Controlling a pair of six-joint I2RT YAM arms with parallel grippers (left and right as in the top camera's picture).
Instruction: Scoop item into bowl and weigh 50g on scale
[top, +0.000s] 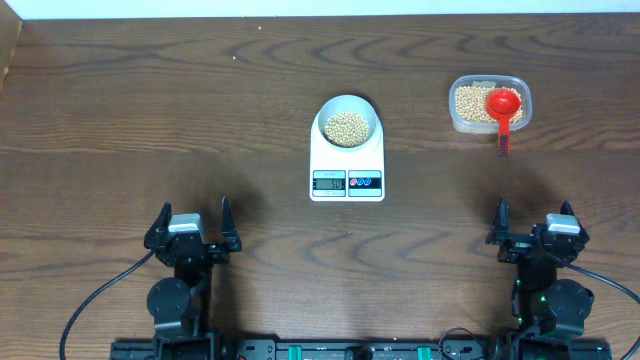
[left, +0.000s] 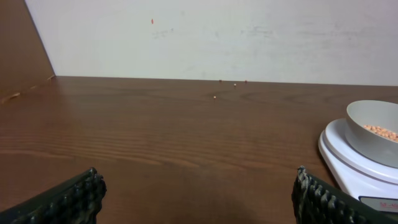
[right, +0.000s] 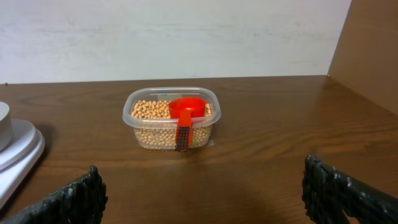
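Note:
A white bowl (top: 347, 121) (left: 373, 130) holding tan beans (top: 347, 128) (left: 380, 131) sits on the white scale (top: 347, 170) (left: 354, 165) at the table's centre; the scale's display (top: 329, 182) is lit. More beans (top: 472, 103) (right: 155, 118) fill a clear plastic tub (top: 489, 104) (right: 171, 118) at the back right, with a red scoop (top: 503, 108) (right: 185, 115) resting in it, handle toward the front. My left gripper (top: 194, 220) (left: 198, 196) stands open near the front left, empty. The right gripper (top: 535, 222) (right: 202, 193) is open at the front right, empty, facing the tub.
A few stray beans (left: 225, 88) lie on the dark wooden table (top: 150, 110) far behind the scale. A pale wall (left: 217, 37) bounds the back edge. Cables (top: 95, 300) trail from the grippers' wrists at the front.

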